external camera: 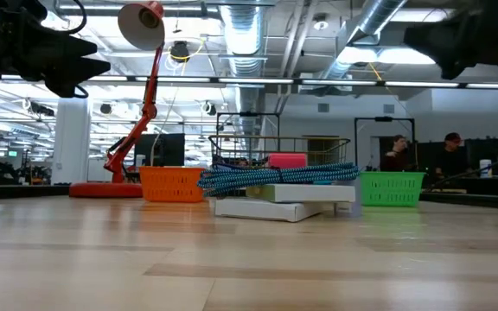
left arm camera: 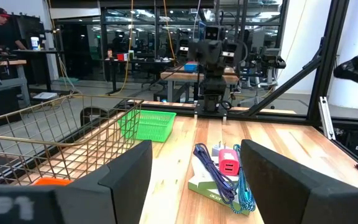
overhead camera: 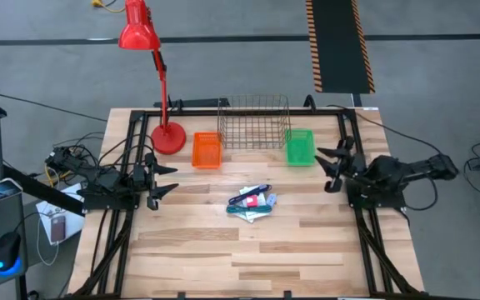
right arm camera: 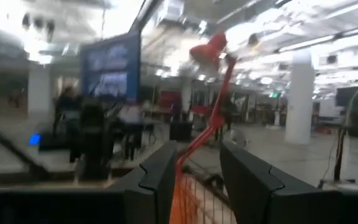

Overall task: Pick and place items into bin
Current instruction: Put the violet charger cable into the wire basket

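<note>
Several items (overhead camera: 252,202) are lying heaped at the table's (overhead camera: 248,258) middle, in front of the wire basket (overhead camera: 255,122), which is standing between an orange bin (overhead camera: 207,151) and a green bin (overhead camera: 300,147). Left gripper (overhead camera: 163,179) is hovering spread wide, empty; right gripper (overhead camera: 333,167) is hanging partly parted, holding nothing.

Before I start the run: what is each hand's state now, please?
Left hand: open, holding nothing, at the table's left edge.
Right hand: open, holding nothing, at the right edge.
</note>
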`<state>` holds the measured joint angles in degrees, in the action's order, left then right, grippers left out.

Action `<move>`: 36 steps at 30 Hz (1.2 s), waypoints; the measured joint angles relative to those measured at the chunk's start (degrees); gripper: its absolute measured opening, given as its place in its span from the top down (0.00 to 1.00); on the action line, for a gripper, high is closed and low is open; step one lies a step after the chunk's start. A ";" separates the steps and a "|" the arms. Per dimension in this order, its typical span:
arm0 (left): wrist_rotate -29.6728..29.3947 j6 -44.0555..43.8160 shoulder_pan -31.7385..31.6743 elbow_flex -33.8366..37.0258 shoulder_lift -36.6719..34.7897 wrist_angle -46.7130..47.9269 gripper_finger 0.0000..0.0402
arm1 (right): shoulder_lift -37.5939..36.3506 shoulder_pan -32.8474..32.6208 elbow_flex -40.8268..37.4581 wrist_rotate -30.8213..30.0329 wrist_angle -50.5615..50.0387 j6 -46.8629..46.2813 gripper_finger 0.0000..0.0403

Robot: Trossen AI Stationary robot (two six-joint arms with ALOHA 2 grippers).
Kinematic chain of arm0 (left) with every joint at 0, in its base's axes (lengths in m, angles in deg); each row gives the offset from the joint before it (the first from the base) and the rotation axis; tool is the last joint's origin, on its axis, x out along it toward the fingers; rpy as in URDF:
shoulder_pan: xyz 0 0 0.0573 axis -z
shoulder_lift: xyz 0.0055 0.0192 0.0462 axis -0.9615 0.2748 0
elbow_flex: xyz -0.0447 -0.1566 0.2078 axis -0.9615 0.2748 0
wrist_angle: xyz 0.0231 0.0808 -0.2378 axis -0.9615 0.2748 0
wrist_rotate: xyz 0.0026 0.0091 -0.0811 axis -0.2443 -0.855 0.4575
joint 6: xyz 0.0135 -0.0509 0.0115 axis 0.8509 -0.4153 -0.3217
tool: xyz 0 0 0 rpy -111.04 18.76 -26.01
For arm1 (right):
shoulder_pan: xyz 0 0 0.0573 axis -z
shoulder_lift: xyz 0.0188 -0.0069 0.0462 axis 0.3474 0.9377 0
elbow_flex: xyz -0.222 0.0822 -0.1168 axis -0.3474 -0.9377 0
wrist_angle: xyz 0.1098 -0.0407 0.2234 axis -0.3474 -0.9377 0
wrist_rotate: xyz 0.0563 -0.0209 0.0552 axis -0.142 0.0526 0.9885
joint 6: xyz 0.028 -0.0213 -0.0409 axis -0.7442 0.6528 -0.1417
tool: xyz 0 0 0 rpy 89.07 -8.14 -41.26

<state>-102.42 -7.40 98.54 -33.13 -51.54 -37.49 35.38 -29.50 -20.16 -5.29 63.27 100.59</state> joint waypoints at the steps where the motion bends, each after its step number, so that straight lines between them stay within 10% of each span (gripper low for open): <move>1: 0.00 0.00 0.02 0.00 -0.02 0.02 0.42 | 1.55 1.16 0.91 1.95 -2.12 -1.54 0.71; 13: 0.00 0.00 0.00 0.02 0.00 0.02 0.42 | 18.74 8.42 10.04 22.85 -18.14 -6.85 0.71; 36: 0.00 0.00 0.00 0.00 -0.02 0.00 0.42 | 55.40 8.57 27.78 27.69 -30.73 -3.64 0.71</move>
<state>-102.42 -7.40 98.55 -33.13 -51.56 -37.49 90.78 -20.93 7.62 22.40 32.54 96.95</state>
